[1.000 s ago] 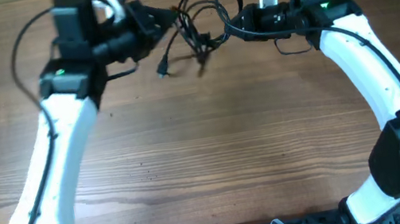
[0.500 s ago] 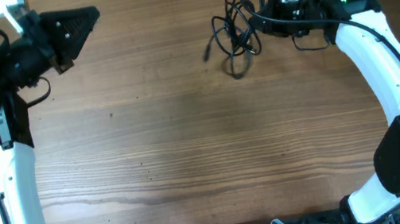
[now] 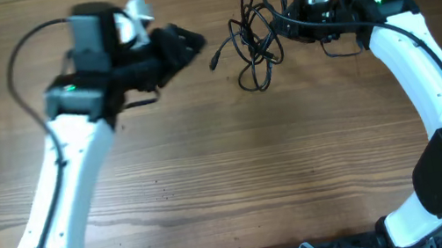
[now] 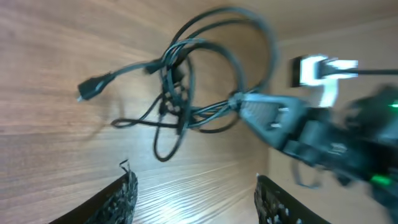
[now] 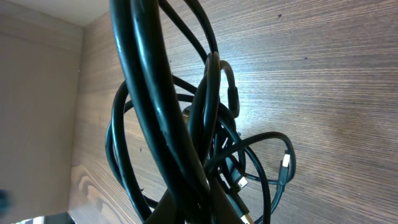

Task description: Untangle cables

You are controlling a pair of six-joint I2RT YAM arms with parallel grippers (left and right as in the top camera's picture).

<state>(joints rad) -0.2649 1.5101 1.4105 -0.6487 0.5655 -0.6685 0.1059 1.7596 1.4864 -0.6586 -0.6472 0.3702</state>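
the cables [image 3: 253,34] hung as one black knot of loops over the far side of the wooden table [image 3: 211,170]. their lowest loops seemed to reach the wood, and one free plug [image 3: 213,61] stuck out to the left on a loose tail. compared with half a second before, the bundle had shifted only slightly, a little lower and leftward, and it looked just as tangled.

the real change was the left gripper [image 3: 195,41]. it had been swung far out toward the left edge, and now it was back near the knot, pointing at it. i judged that a fresh pull was being lined up, with no strand yet separated.

the right gripper [image 3: 289,20] was pinching several strands at the knot's right side, and in the right wrist view the cords ran thick past the lens down into its closed fingers. the left jaws were spread wide and empty. in the left wrist view the knot and plug lay ahead of them, apart, with nothing between the fingertips.
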